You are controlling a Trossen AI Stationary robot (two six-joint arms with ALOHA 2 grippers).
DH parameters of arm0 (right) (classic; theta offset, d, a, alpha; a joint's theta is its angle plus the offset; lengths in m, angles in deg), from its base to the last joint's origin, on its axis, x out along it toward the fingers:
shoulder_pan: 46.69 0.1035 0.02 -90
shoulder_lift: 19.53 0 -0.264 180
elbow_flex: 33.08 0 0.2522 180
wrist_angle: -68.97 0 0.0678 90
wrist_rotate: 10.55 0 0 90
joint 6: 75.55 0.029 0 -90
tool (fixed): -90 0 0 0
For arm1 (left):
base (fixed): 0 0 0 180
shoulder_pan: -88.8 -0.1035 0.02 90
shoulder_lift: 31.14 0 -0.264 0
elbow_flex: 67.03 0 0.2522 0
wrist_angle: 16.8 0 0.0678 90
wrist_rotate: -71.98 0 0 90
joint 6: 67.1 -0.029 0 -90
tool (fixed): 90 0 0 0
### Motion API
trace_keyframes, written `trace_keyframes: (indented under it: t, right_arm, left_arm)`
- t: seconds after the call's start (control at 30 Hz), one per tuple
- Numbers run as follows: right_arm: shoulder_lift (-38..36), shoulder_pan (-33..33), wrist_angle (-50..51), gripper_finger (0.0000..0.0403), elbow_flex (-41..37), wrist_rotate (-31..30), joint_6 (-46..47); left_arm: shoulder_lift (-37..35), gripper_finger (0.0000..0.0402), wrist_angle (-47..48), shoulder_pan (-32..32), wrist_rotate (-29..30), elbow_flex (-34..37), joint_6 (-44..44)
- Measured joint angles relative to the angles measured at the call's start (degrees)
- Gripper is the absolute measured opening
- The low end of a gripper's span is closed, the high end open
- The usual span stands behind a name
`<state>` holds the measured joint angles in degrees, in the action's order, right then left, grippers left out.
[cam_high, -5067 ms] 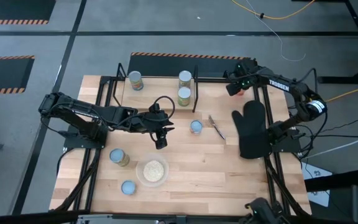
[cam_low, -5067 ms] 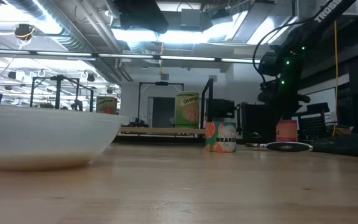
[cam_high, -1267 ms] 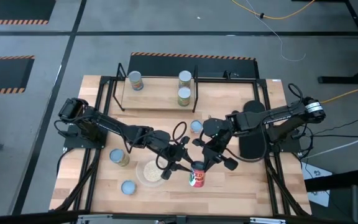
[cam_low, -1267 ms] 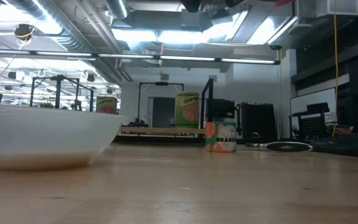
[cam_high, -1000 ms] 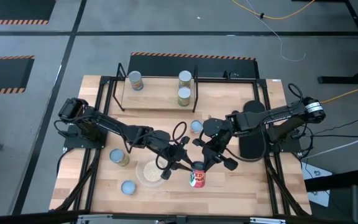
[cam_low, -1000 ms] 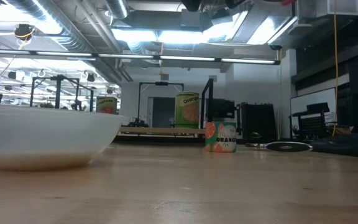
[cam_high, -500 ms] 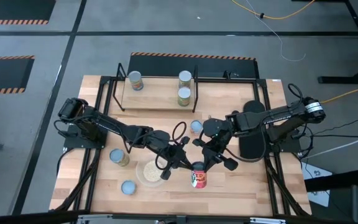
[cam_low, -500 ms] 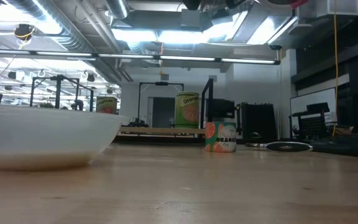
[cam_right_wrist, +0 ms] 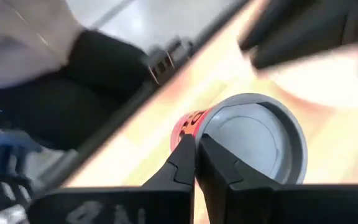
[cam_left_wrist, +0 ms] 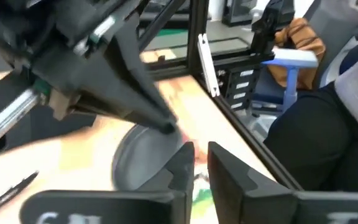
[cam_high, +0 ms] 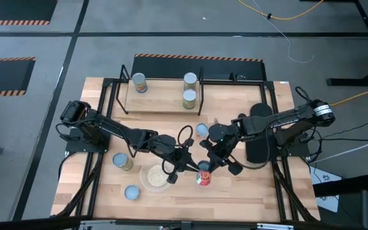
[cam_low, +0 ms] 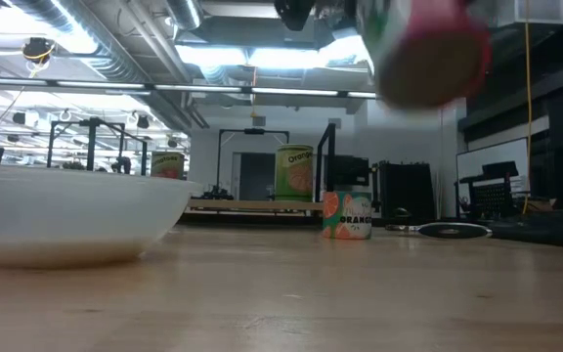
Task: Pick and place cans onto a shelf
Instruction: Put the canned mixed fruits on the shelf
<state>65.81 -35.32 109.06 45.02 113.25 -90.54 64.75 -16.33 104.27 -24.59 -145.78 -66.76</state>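
high view: red-labelled can (cam_high: 202,177) with pale grey-blue top, tilted, near the table's front edge, just beside the bowl of grain (cam_high: 156,175). right gripper (cam_high: 209,167) pinches its rim, fingers closed. left gripper (cam_high: 187,166) close beside; cannot tell its fingers. three cans on the shelf (cam_high: 161,96) at the back edge.

low view: the can (cam_low: 423,49) hangs blurred above the table, red base showing.

right wrist view: fingers (cam_right_wrist: 182,163) clamp the can's rim (cam_right_wrist: 252,138).

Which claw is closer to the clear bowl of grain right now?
Left. The left claw is just beside the grain bowl, at its right rim. The right claw is farther right, at the red-labelled can.
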Motion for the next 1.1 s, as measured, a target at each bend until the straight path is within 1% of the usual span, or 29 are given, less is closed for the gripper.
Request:
trace_keyframes:
  t: [0.17, 0.27, 0.33, 0.5, 0.7, 1.1]
  right_arm:
    - [0.02, 1.51, -1.93, 0.0012, -4.60, -10.41, -1.25]
    - [0.02, 1.57, -2.69, 0.0012, -7.27, -16.52, -2.01]
    - [0.06, 1.61, -2.09, 0.0012, -8.83, -18.90, -3.14]
    - [0.06, 1.67, -3.09, 0.0012, -13.21, -19.22, -3.90]
    - [0.04, 1.69, -6.05, 0.0014, -15.04, -19.27, -4.12]
    - [0.11, 1.67, -6.18, 0.0062, -15.20, -19.25, -3.88]
  left_arm:
    - [0.01, 0.0074, 4.34, -0.03, 1.22, 0.00, 2.29]
    - [0.01, 0.0084, 6.48, -0.04, 1.42, 0.00, 2.32]
    - [-0.01, 0.0085, 7.08, -0.03, 1.38, 0.00, 2.29]
    - [0.01, 0.0083, 7.53, -0.03, 1.44, 0.00, 2.23]
    - [0.01, 0.0083, 7.56, -0.05, 1.51, 0.00, 2.12]
    - [-0.01, 0.0083, 7.69, -0.05, 1.56, 0.00, 2.08]
